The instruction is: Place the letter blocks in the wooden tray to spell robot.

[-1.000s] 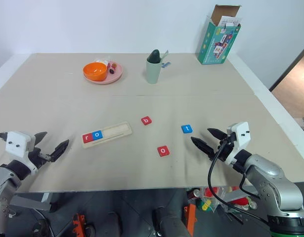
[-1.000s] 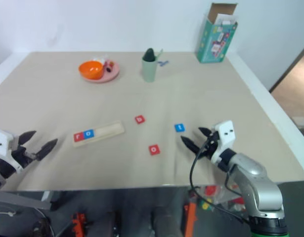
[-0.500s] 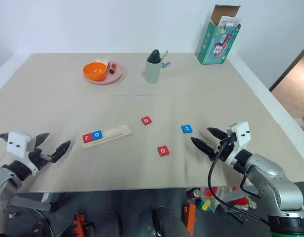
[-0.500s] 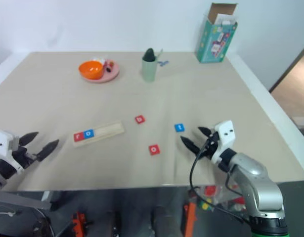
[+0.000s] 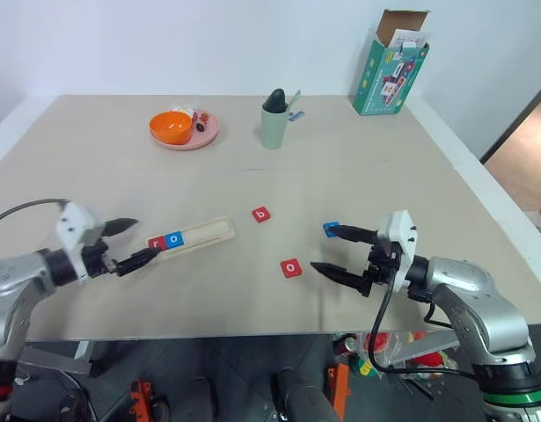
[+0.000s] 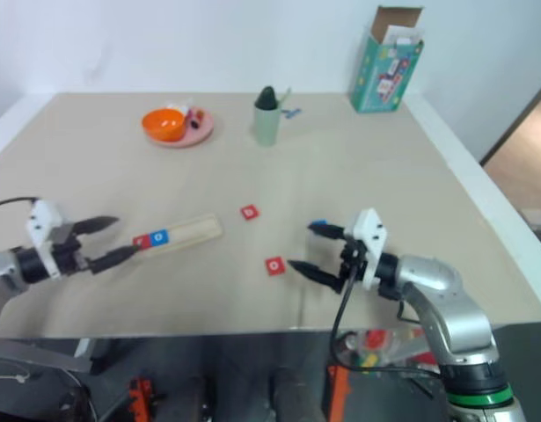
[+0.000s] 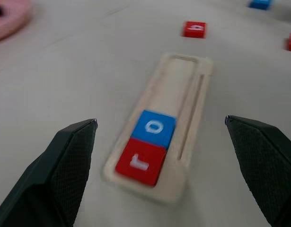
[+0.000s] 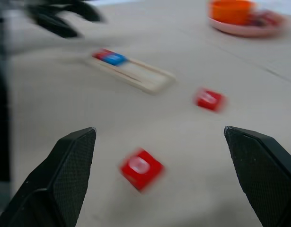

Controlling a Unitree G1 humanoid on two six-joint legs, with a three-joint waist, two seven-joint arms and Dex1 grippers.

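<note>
1. Beige tabletop [image 5: 358, 167] runs out ahead of me to a white wall, with a pink plate [image 5: 206, 133], an orange bowl [image 5: 170, 127], a green cup [image 5: 272, 123] and a teal box [image 5: 389, 70] along its far side, none of them part of my job.
2. The wooden tray [image 5: 191, 239] lies slightly angled at left of centre; a red r block [image 5: 156, 243] and a blue o block [image 5: 173, 238] fill its left end, touching each other, and the rest of the groove is bare.
3. Three tiles lie loose: the red b block [image 5: 261, 214] just beyond the tray's right end, the red o block [image 5: 290, 267] nearer me, and the blue t block [image 5: 332, 229] to the right.
4. My left gripper [image 5: 127, 243] hangs spread and empty just beside the tray's left end.
5. My right gripper [image 5: 336, 251] is also spread wide and holds nothing, with the t block by its far finger and the red o beside its near one.
6. I judge b comes next: I should pass over the o and t, straddle b squarely, and pinch its opposite edges.
7. I should set it flat in the groove, touching the blue o, letter upright like its neighbours.
8. My left gripper could steady the tray end so the strip does not slide.
</note>
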